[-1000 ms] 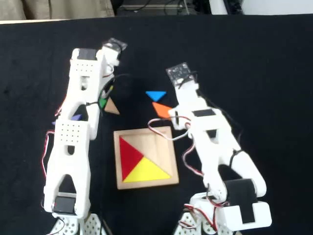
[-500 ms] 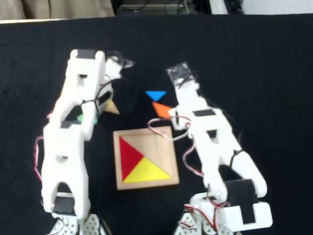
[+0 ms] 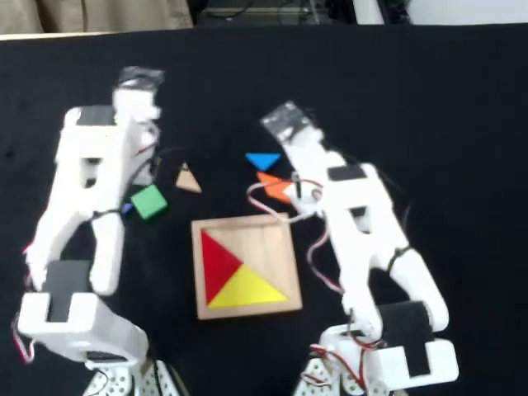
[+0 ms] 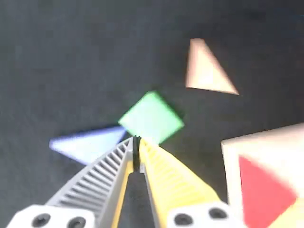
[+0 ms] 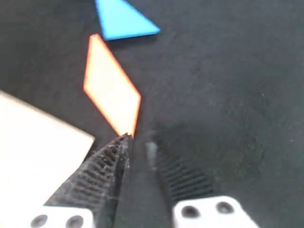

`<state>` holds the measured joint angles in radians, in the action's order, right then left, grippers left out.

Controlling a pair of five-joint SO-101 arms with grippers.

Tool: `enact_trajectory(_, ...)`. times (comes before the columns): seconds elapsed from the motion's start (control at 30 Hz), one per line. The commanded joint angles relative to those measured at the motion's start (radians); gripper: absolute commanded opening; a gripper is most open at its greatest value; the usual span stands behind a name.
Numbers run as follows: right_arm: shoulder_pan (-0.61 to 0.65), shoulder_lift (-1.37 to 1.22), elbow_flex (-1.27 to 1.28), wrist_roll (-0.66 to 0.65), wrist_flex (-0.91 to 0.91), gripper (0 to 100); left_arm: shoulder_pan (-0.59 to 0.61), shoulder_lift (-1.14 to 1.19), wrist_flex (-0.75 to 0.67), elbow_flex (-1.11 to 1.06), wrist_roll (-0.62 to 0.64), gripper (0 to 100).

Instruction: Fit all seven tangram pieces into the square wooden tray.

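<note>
On the left of the black counter (image 3: 429, 124), the left tool (image 4: 136, 142) has its fingers pressed together and empty, tip at the edge of the green square (image 4: 151, 117); a violet-blue triangle (image 4: 88, 144) lies just beside, a tan triangle (image 4: 205, 69) near; the square wooden tray (image 3: 256, 233) sits mid-counter, holding a red triangle (image 3: 218, 261) and a yellow triangle (image 3: 243, 289); the right tool (image 5: 140, 142), fingers slightly apart and empty, hovers at a corner of the orange parallelogram (image 5: 111, 90); a blue triangle (image 5: 122, 19) lies just beyond.

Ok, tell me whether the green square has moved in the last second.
Yes. The green square slid left, away from the tan triangle, which stayed put above the wooden tray.
</note>
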<state>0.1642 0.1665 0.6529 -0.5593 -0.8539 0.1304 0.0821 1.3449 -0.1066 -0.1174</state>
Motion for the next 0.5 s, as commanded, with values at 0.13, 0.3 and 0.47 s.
enact_trajectory(0.13,0.153,-0.007,-0.11,-0.218,-0.104,18.4,0.219,-0.282,-0.215,-0.367,0.405,3)
enact_trajectory(0.3,0.166,-0.096,-0.148,-0.315,-0.106,18.4,0.202,-0.422,-0.496,-0.694,0.407,3)
enact_trajectory(0.47,0.16,-0.277,-0.249,-0.318,-0.11,18.4,0.202,-0.562,-0.796,-0.923,0.407,3)
